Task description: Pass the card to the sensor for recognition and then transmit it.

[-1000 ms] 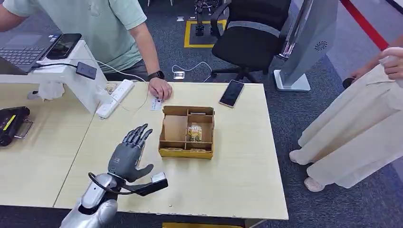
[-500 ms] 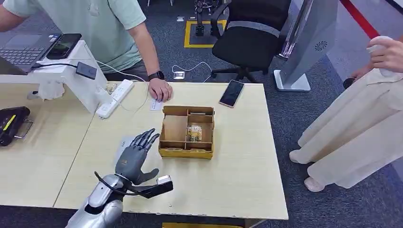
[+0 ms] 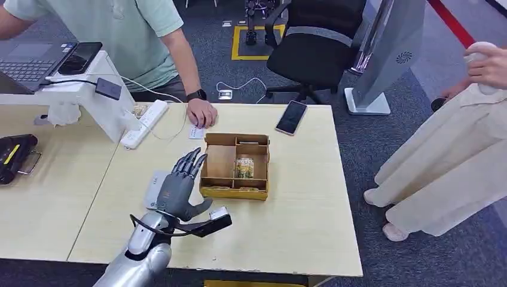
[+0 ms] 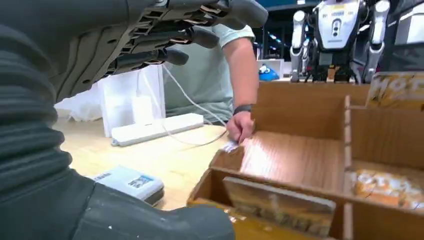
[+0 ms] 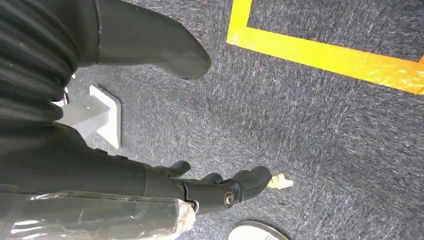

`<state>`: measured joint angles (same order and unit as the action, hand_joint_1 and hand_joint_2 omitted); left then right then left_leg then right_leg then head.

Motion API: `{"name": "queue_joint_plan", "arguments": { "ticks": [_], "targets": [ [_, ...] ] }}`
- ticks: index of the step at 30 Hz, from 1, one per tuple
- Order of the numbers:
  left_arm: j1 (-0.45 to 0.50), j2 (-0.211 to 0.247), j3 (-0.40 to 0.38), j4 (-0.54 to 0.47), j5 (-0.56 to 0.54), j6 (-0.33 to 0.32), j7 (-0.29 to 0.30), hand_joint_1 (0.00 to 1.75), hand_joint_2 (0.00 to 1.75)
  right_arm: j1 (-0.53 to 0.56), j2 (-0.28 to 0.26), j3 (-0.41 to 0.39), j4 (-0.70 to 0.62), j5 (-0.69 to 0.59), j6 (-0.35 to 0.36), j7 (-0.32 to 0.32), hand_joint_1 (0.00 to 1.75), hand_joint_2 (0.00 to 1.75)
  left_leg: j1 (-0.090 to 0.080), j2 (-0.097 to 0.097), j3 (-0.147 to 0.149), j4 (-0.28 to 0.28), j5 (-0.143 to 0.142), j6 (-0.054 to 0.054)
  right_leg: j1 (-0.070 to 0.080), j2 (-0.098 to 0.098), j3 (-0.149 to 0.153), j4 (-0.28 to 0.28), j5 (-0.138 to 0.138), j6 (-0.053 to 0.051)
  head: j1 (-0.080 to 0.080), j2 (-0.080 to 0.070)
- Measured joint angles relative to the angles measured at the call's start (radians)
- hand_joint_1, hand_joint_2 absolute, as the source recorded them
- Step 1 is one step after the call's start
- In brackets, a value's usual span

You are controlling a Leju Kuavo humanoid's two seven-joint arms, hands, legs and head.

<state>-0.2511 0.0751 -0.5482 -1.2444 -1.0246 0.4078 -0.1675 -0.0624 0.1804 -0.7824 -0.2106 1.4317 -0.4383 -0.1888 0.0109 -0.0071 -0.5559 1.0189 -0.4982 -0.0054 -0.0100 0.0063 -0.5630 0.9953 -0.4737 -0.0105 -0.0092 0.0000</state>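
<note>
A brown cardboard box with compartments stands mid-table; a yellow printed card stands in one compartment. In the left wrist view, a card leans in the near compartment of the box. A flat white sensor pad lies left of the box, partly behind my left hand. That hand hovers over the table beside the box with its fingers spread, holding nothing. The same hand stands above the pad in the left wrist view. My right hand hangs over grey carpet, empty, thumb apart from fingers.
A person's hand rests on a small slip behind the box. A phone lies at the far right, a power strip and white stand at the far left. Another person stands to the table's right.
My left hand has moved forward and to the right, closer to the box, uncovering the white pad. The person at the right has shifted a hand slightly.
</note>
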Motion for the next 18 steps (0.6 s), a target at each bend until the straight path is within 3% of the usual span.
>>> {"name": "queue_joint_plan", "arguments": {
  "ticks": [18],
  "targets": [
    [-0.002, -0.003, -0.008, 0.011, 0.023, -0.048, -0.010, 0.00, 1.75, 0.000, 0.000, 0.013, 0.000, 0.000, 0.001, 0.000, 0.00, 1.75, 0.000, 0.000, 0.000, 0.000, 0.000, 0.000, 0.000, 0.000, 0.000, 0.000, 0.000, 0.000, 0.000, 0.000]
  ]
}}
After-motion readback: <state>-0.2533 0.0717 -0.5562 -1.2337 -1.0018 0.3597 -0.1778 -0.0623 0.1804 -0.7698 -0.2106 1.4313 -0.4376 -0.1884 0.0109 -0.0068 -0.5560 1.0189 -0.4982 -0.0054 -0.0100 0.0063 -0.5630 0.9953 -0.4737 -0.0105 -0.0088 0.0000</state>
